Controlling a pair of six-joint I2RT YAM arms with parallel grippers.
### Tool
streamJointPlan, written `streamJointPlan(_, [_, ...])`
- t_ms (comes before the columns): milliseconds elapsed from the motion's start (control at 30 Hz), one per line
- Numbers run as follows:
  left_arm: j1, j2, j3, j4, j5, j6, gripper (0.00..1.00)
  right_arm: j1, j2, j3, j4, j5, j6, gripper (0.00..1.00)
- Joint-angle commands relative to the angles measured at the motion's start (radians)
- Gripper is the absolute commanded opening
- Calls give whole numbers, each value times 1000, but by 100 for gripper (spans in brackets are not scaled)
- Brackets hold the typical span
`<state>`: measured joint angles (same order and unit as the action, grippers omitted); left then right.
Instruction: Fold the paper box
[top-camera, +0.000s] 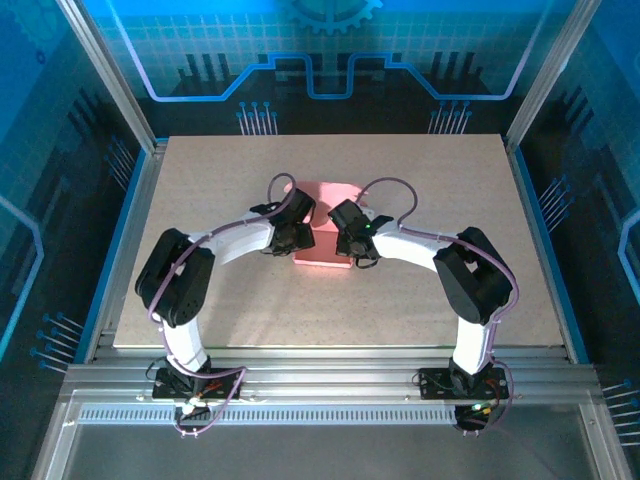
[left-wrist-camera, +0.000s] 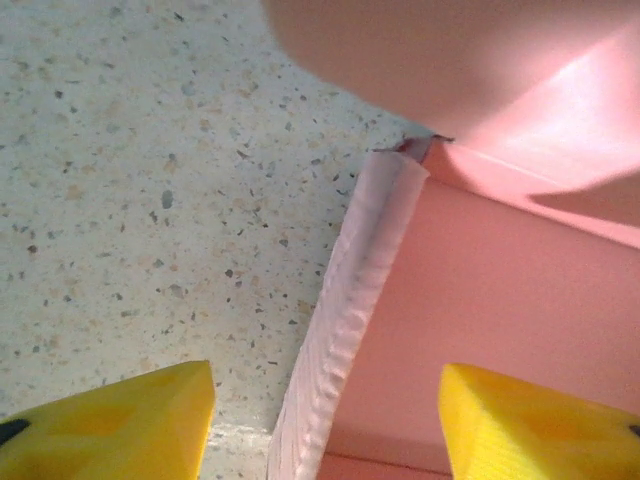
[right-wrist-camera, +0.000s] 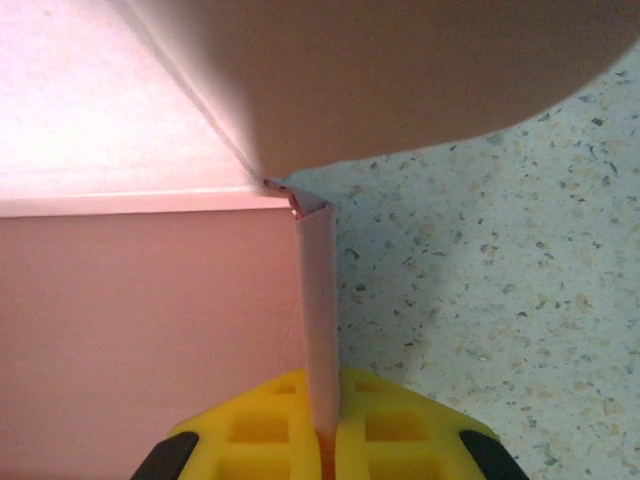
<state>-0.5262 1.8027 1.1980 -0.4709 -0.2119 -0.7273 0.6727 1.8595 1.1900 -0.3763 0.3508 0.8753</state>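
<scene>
Speckled beige table (top-camera: 420, 300) sits inside a metal frame (top-camera: 108, 90), with blue patterned panels (top-camera: 200, 40) behind it at twelve o'clock. From seven o'clock in the overhead view the left arm (top-camera: 180, 280) bends inward, and the left gripper (top-camera: 293, 233) sits at nine o'clock of the paper box (top-camera: 328, 225). The box lies near the middle of the table, pink and partly folded with its walls raised. The left wrist camera shows that claw released. Its yellow fingers (left-wrist-camera: 120, 425) stand apart, one over bare table and one over the box's pink floor, with a crinkled upright side wall between them that touches neither. A rounded pink flap blurs across twelve o'clock of that view. At three o'clock of the box the right gripper (top-camera: 352, 240) meets the opposite side, its right arm (top-camera: 470, 280) reaching in from five o'clock. The right wrist camera shows its yellow fingertips (right-wrist-camera: 265, 430) clenched together on the thin edge of the box's upright corner wall, with pink card at nine o'clock and speckled table at three o'clock
</scene>
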Motion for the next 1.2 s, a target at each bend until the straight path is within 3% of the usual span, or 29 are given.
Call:
streamJointPlan(0, [10, -68, -37, 26, -32, -4, 66, -12, 10, -4, -15, -1, 16, 2])
streamJointPlan(300, [36, -173, -136, 100, -52, 3, 88, -20, 16, 11, -35, 1, 7, 4])
streamJointPlan(433, [41, -242, -213, 211, -33, 33, 95, -21, 15, 20, -49, 9, -4, 18])
streamJointPlan(667, [62, -323, -278, 275, -36, 63, 96, -24, 5, 29, -57, 8, -25, 45])
streamJointPlan(900, [102, -365, -338, 348, -4, 79, 97, -24, -12, 31, -65, 18, -68, 62])
streamJointPlan(1067, [139, -373, -359, 379, 41, 76, 98, -30, -17, 31, -66, 8, -146, 61])
streamJointPlan(1167, [155, -378, -368, 386, 56, 75, 98, -35, 0, 42, -93, -2, -172, 47])
